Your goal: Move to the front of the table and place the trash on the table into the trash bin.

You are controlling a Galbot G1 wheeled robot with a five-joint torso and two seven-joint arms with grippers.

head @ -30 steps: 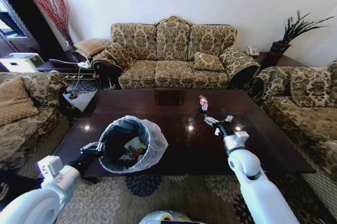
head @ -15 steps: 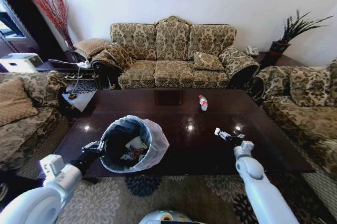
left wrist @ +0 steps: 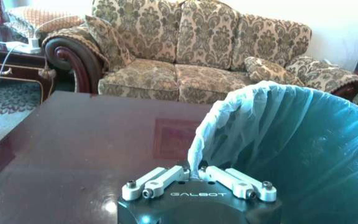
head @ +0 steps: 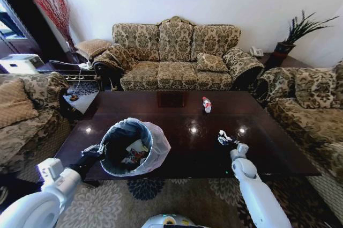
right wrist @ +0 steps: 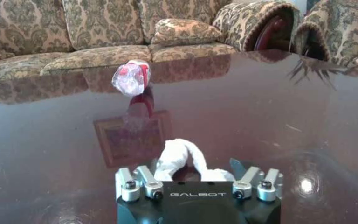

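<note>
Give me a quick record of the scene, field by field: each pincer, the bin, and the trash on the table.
left pincer: shut on the trash bin's bag rim
trash bin: held at the table's near edge, trash already inside
right pincer: open around a white paper wad, low over the table
bottle: lying on the table, farther back, untouched

The word "GALBOT" stands in pale capitals on the dark housing of the left end effector, just beneath its finger links. The same "GALBOT" marking stands on the housing of the right end effector. The bottle carries a red label, but its print cannot be read.
</note>
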